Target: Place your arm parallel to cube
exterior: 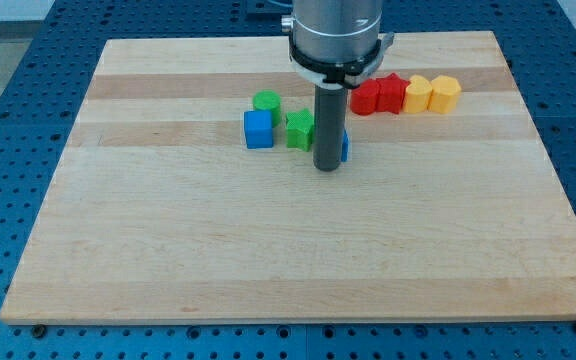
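My tip rests on the wooden board, just below the board's upper middle. A blue cube sits to the tip's left. A green star-like block lies between the cube and my rod, close to the rod. A green cylinder stands just above the cube. A second blue block is mostly hidden behind the rod on its right side; its shape cannot be made out.
A row of blocks lies at the view's upper right: a red block, a red star-like block, a yellow block and a yellow block. The board sits on a blue perforated table.
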Controlling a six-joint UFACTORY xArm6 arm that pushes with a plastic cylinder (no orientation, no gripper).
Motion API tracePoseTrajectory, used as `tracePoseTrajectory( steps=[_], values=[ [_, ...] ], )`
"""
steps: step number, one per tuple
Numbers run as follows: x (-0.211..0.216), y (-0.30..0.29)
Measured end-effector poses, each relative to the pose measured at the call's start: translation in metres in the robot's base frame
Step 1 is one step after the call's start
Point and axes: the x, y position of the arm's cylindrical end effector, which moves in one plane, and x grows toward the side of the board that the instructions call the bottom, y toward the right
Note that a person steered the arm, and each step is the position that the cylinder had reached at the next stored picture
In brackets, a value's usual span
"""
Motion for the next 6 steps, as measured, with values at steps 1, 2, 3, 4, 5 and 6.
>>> tracePoseTrajectory(
  steps=[1, 2, 3, 4, 5, 6],
  values=[
    [0.021, -0.035],
    [0.017, -0.091],
    [0.011, -0.131],
    [0.011, -0.139],
    [0.011, -0.139],
    [0.001, -0.139]
  ],
)
